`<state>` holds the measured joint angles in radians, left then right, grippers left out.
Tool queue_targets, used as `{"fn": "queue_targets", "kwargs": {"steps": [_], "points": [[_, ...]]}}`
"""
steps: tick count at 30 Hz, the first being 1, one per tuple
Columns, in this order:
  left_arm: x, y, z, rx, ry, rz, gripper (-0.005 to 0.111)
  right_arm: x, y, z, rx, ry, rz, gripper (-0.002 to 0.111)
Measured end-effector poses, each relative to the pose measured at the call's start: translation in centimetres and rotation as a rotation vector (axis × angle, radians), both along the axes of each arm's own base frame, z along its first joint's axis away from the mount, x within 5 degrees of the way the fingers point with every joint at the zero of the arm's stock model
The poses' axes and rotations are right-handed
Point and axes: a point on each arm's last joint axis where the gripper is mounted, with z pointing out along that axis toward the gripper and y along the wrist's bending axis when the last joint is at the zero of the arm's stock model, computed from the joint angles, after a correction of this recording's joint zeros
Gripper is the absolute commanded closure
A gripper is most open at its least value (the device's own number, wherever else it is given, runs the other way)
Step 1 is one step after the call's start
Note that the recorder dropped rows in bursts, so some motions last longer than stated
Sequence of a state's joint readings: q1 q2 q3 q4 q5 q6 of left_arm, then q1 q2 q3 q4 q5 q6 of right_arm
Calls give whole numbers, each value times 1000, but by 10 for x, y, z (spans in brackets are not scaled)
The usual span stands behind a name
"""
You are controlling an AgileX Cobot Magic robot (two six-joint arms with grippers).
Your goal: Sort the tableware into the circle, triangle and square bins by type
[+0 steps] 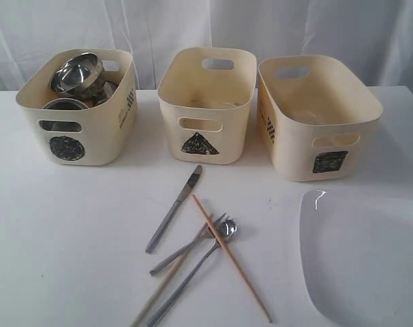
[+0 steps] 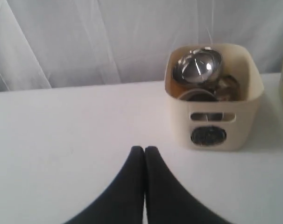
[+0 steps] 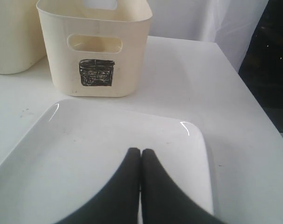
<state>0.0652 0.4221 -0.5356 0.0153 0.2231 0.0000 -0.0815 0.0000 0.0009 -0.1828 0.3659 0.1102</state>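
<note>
Five utensils (image 1: 228, 229) perhaps, exterior only, left pincer (image 2: 144, 151), right pincer (image 3: 140, 153), both closed, wrist-only.

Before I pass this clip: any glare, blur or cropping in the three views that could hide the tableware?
Exterior view: even, soft light, sharp; one small glint on the white plate, which the frame edge crops. Left wrist view: slightly soft, with bright reflections on the steel bowl in the circle bin. Right wrist view: two glints on the plate's rim; off-table background dark.
</note>
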Motion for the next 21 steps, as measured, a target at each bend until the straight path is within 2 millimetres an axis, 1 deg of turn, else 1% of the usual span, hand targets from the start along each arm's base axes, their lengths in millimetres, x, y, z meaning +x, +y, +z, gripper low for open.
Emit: {"fn": "queue_targets", "kwargs": {"steps": [1, 2, 3, 5, 6, 9, 18, 21], "points": [[-9, -1, -14, -4, 66, -4, 107, 0, 0, 0, 0, 0, 0, 108], [-13, -1, -24, -7, 125, -7, 107, 0, 0, 0, 0, 0, 0, 108], [-16, -2, -42, -13, 227, -11, 107, 0, 0, 0, 0, 0, 0, 108], [-19, -3, -67, -23, 349, -15, 107, 0, 0, 0, 0, 0, 0, 108], [-20, -3, -72, -24, 365, -16, 107, 0, 0, 0, 0, 0, 0, 108], [-20, -3, -80, -33, 391, -12, 107, 0, 0, 0, 0, 0, 0, 108], [-20, -1, -83, -118, 394, 52, 107, 0, 0, 0, 0, 0, 0, 108], [-20, 1, -89, -115, 404, 75, 107, 0, 0, 0, 0, 0, 0, 108]]}}
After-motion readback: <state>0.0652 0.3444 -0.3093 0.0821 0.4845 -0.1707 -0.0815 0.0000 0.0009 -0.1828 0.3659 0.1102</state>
